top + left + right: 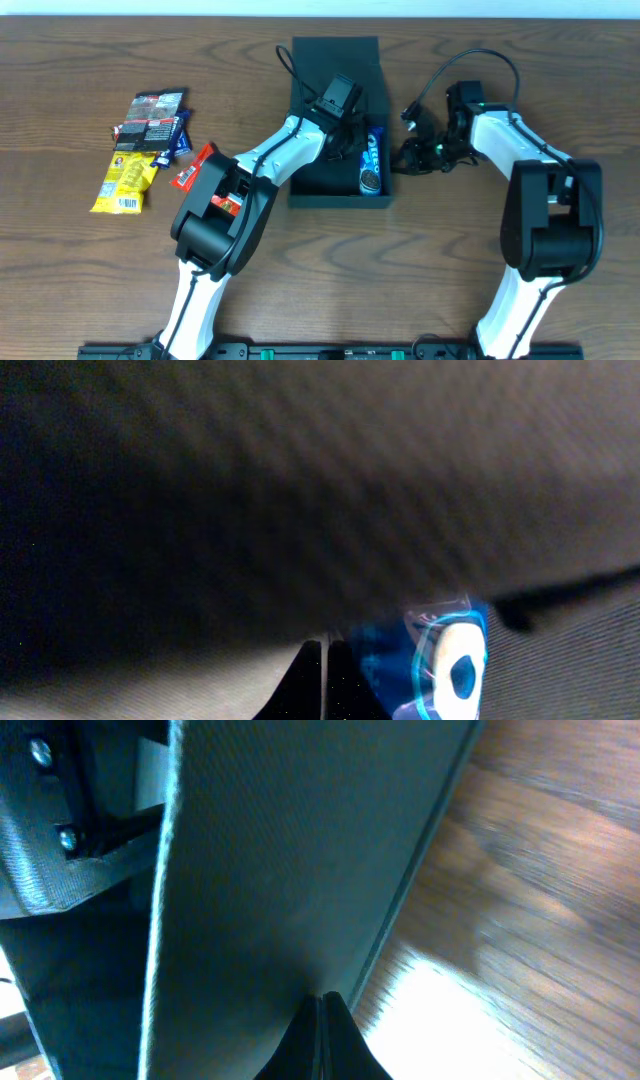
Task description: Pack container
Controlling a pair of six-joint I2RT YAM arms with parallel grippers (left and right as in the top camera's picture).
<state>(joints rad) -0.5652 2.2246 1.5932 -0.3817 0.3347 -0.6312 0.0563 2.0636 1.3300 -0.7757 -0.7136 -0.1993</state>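
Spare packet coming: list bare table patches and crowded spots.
Bare: wood between the arms, before the container; wood right of the right arm; wood before the snack pile. Crowded: the container's right half, with left claw, blue packet, and right claw at its wall.

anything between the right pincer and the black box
Nothing visible does. The right pincer, shut, sits close up at the container, by its right-hand outer wall.

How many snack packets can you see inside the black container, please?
1: a blue packet lying along the right wall of the container. The left arm covers part of the interior, so more may be hidden.
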